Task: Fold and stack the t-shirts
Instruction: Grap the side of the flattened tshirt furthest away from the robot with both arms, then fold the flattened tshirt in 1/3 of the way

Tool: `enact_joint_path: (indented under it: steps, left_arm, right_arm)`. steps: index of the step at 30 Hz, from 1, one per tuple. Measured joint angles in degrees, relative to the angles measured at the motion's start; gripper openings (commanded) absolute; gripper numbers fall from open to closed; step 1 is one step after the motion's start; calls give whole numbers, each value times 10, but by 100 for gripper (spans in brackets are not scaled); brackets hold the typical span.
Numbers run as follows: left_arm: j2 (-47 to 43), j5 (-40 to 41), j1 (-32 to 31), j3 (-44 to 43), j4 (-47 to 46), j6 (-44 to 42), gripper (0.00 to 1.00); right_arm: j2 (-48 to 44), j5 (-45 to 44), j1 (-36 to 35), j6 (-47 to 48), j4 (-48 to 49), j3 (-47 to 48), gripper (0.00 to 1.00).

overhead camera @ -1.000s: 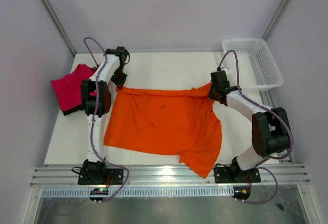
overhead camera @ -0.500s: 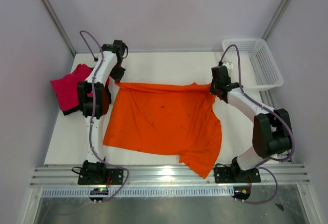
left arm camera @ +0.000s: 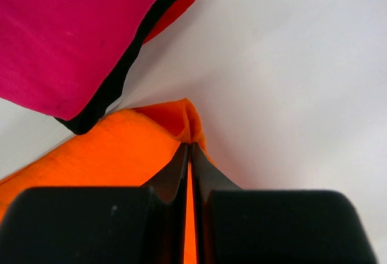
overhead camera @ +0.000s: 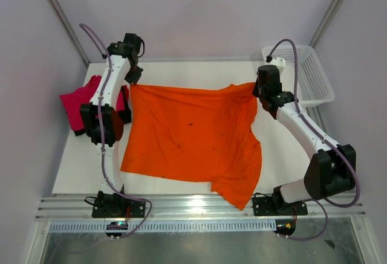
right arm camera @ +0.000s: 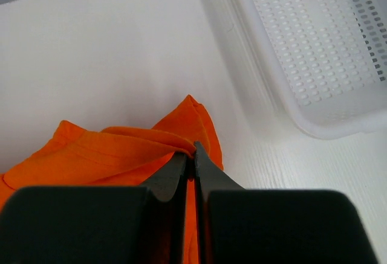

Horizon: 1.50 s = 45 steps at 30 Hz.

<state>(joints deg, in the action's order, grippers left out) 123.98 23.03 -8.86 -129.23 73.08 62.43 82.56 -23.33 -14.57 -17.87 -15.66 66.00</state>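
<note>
At the far left of the table (overhead camera: pixel 181 70), a folded pink shirt (overhead camera: pixel 81 104) is seen lying on a black shirt (left arm camera: pixel 121 80), of which only a dark edge is shown under the pink. Just right of that pile, the left gripper (left arm camera: pixel 190 150) is held well above the table. Its jaws are pressed together on the far left corner of the orange shirt (overhead camera: pixel 187 137), with only a thin fold of cloth pinched between them. The orange shirt is spread across the middle of the table. Its far edge is drawn fairly straight between the two grippers, and a sleeve is trailed toward the near right edge. At the shirt's far right corner, the right gripper (right arm camera: pixel 194 150) is likewise closed down on a bunched tuck of orange cloth. Right of it, apart from the shirt, a white mesh basket (overhead camera: pixel 308 77) is set at the table's far right corner.
</note>
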Motion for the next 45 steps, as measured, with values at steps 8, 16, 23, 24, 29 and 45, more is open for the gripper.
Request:
enact_joint_path:
  steps: [8, 16, 23, 24, 29, 45]
  left_arm:
    - [-8, -9, 0, 36, -2, -17, 0]
    - [-59, -22, -9, 160, -7, -32, 0]
    - [-130, -25, -17, 230, -15, -46, 0]
    - [-137, -25, -17, 235, -15, -48, 0]
    - [-152, -24, -17, 268, -20, -60, 0]
    - [-162, 40, -17, 308, -21, -79, 0]
  right_arm:
    - [-61, 15, -1, -13, -4, -36, 4]
    - [-130, 25, -24, -36, -23, -110, 4]
    - [-183, 30, -45, -61, -42, -172, 3]
    - [-189, 30, -45, -63, -46, -180, 3]
    - [-217, 33, -46, -78, -68, -208, 3]
    - [-276, 33, -48, -90, -99, -231, 3]
